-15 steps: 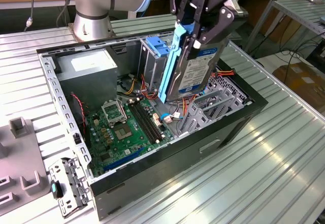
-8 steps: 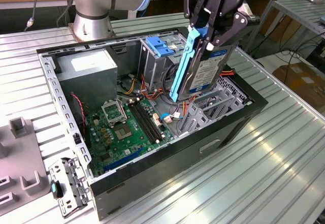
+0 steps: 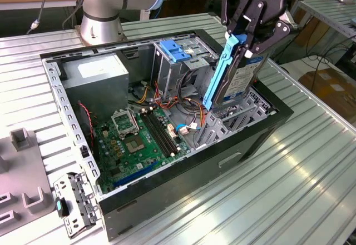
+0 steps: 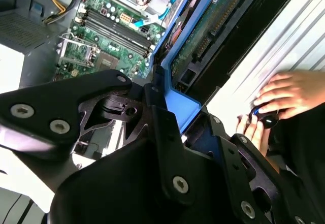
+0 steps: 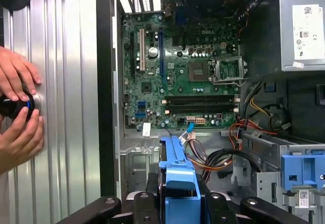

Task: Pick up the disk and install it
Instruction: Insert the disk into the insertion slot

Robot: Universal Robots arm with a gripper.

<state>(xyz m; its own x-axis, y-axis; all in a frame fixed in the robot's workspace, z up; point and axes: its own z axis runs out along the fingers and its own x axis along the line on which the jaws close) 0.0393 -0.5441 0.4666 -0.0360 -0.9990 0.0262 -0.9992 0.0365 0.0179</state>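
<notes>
Pick-up is done: the disk (image 3: 246,79) hangs tilted on edge over the metal drive bay (image 3: 233,124), at the exterior view's right end of the open computer case (image 3: 178,178). The gripper (image 3: 245,36) has its jaws pinching the upper end of the disk's blue carrier (image 3: 219,78). The lower end sits at the bay's mouth, judged not yet seated, so installation remains.

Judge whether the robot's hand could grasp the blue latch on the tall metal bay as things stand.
Probably not: the hand is shut on the disk, so it is occupied, though the blue latch lies uncovered nearby.
</notes>
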